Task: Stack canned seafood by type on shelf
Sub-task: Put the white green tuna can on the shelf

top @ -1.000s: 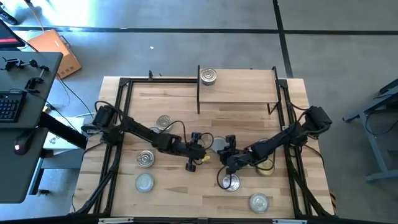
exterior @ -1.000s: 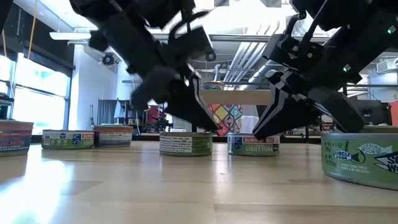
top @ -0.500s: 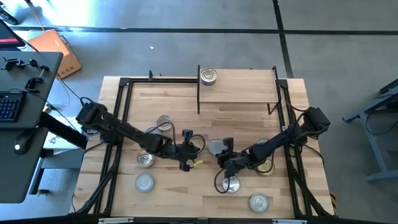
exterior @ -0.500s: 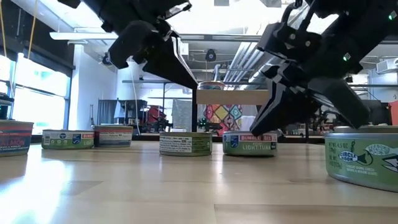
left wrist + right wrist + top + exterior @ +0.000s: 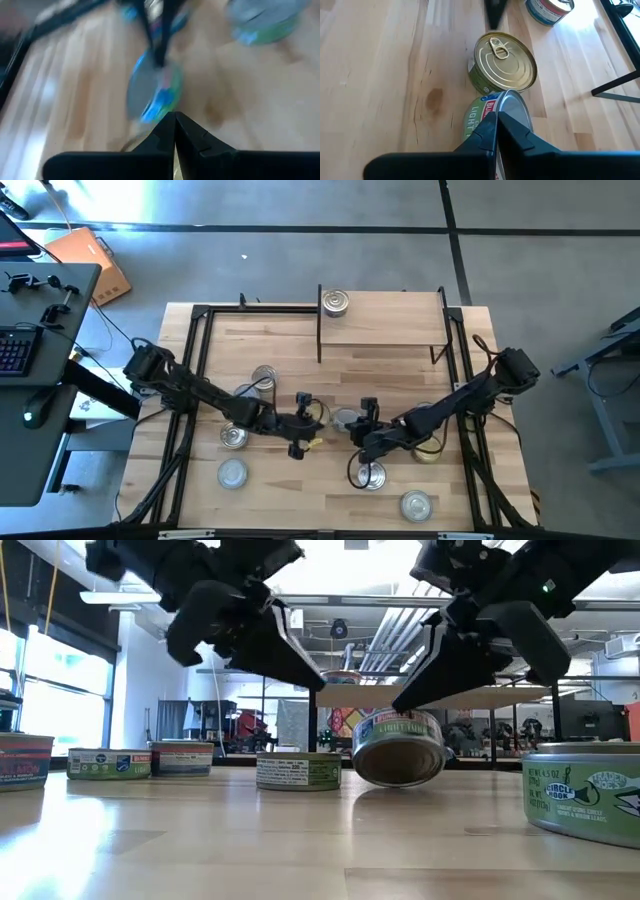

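floor: grey concrete [image 5: 300, 260] | left: dark desk [image 5: 40, 380], keyboard [image 5: 12, 352] | ceiling: pipes [image 5: 385, 625], bright lights

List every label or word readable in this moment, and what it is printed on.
"LIGHT TUNA": tilted green-label can at the right gripper, low view.
"CIRCLE BOOK" (uncertain): large can at right edge.
"LIGHT" and a partial red brand mark: the same tilted can, right wrist view.
Labels on the other cans in the row are too small to read.
Left wrist view: too blurred.
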Motion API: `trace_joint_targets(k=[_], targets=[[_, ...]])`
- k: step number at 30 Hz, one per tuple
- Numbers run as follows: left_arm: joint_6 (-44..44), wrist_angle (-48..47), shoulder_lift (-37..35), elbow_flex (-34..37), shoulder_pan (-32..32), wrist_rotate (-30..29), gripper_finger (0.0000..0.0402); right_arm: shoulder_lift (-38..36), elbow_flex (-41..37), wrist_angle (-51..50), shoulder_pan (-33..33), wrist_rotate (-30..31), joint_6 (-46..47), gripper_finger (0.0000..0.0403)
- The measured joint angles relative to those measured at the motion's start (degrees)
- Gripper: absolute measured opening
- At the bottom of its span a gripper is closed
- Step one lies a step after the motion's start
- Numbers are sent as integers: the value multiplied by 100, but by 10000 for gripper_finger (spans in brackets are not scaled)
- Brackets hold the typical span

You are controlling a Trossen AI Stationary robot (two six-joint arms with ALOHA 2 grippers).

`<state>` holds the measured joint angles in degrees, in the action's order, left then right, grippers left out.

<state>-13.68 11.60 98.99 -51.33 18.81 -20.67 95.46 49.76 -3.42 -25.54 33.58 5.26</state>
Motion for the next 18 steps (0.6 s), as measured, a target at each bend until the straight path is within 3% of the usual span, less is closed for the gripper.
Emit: trace_joint_targets(k=[5,13,18], targets=[[-1314,1243,357,228,-70,562,40,-2,0,-48,15,0,142,0],[-2373,2238,1072,222,-250,484,172,-9,4,-91,15,-50,223,0],[-2899,2568,1453,141,-317,189,226,-11,4,-63,15,-59,217,0]])
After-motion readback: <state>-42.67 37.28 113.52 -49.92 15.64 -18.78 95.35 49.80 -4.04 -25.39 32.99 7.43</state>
